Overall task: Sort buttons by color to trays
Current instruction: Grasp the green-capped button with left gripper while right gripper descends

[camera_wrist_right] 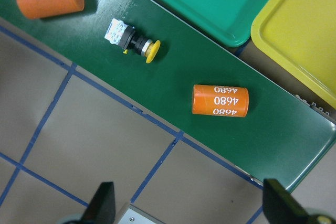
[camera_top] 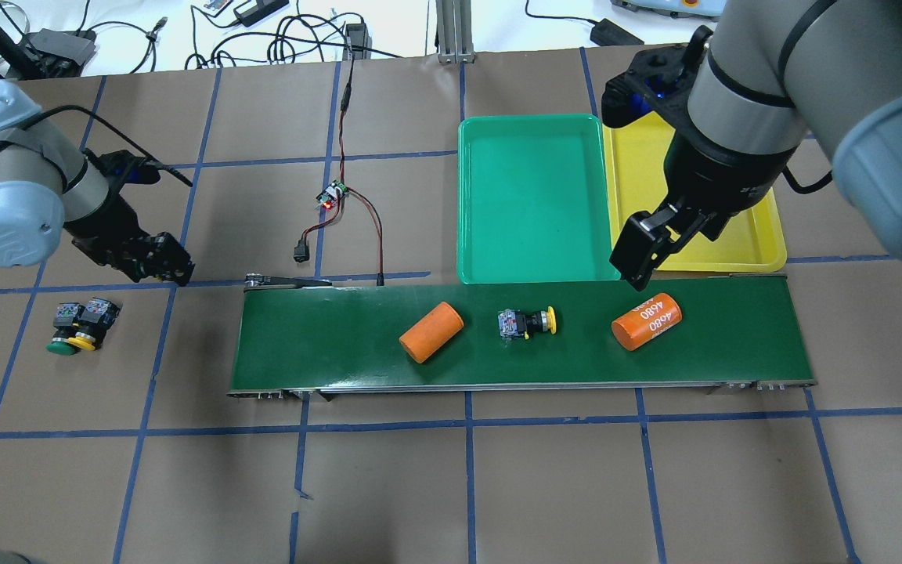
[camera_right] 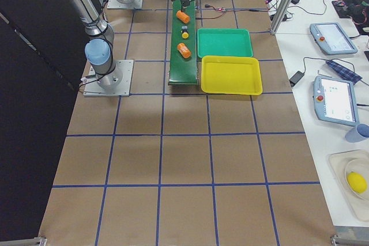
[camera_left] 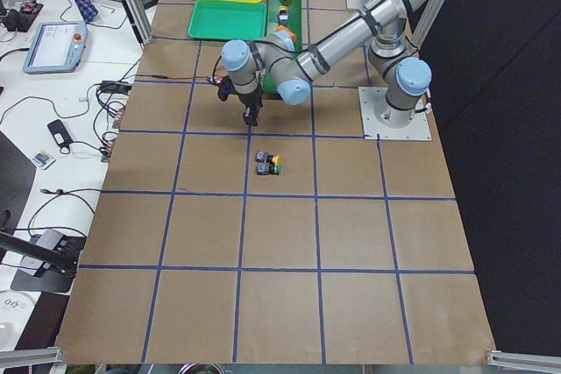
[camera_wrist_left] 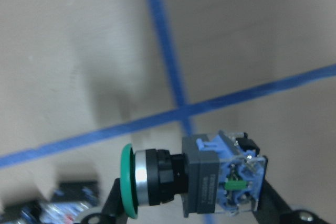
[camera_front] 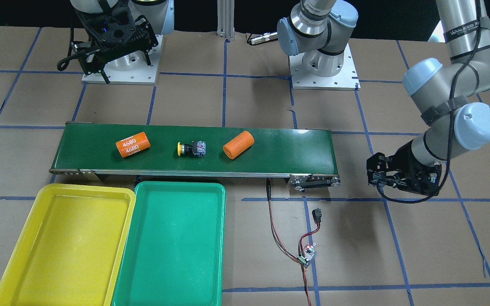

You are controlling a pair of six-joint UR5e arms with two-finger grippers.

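A yellow-capped button (camera_top: 529,323) lies on its side in the middle of the dark-green belt (camera_top: 341,356); it also shows in the right wrist view (camera_wrist_right: 134,41). A green-capped button (camera_top: 63,338) and a yellow-capped button (camera_top: 89,333) lie together on the paper at the left. My left gripper (camera_top: 163,265) is above the table, up and to the right of that pair, and is shut on a second green button (camera_wrist_left: 194,179). My right gripper (camera_top: 643,252) is open and empty above the belt's far edge, near the "4680" cylinder. The green tray (camera_top: 529,196) and yellow tray (camera_top: 639,172) are both empty.
Two orange cylinders lie on the belt, a plain one (camera_top: 431,332) and one marked "4680" (camera_top: 646,321), either side of the yellow button. A small circuit board with wires (camera_top: 333,196) lies beyond the belt's far edge, near its left end. The trays sit side by side against the belt's far edge.
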